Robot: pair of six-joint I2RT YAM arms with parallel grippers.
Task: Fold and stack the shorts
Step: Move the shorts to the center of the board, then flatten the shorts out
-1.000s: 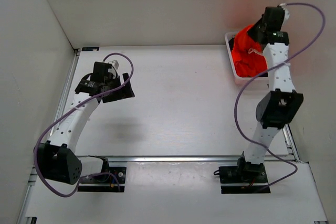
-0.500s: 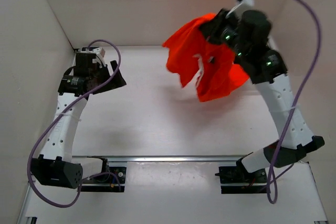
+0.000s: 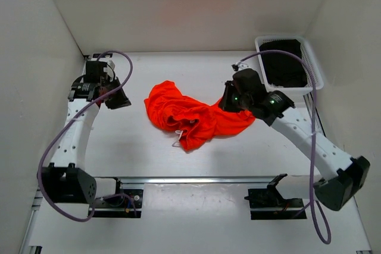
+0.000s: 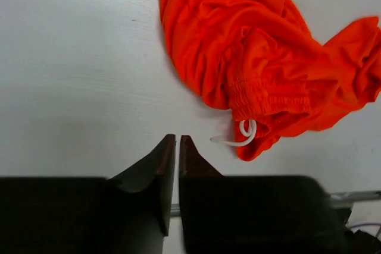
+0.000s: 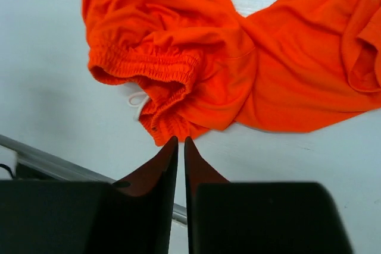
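Top view, shorts [image 3: 196, 114]: bright orange-red thin cloth, crumpled in a loose heap on the table, between the two grippers.
Top view, table [image 3: 196, 69]: white, with a faint wood grain.
Top view, left gripper [image 3: 117, 100]: black, hangs well apart from the heap, which lies off to its right.
Top view, right gripper [image 3: 225, 103]: black, sits at the heap's right edge; contact cannot be told here.
Top view, basket [image 3: 280, 37]: white latticed plastic, just behind the right gripper, holding a dark cloth [image 3: 286, 66].
Left wrist view, fingers: pressed together with only a hairline slit, nothing between them.
Left wrist view, waistband [image 4: 271, 99]: gathered and puckered elastic, ahead and right of the tips.
Left wrist view, drawstring [image 4: 241, 135]: a white loop below the waistband, just right of the tips; also seen from above.
Right wrist view, fingers: drawn together on nothing, tips just short of the nearest fold.
Right wrist view, cloth: ruffled waistband ahead and left of the tips, a smooth flat leg panel ahead and right.
Right wrist view, rail [image 5: 47, 162]: bare metal strip, low to the left of the fingers.
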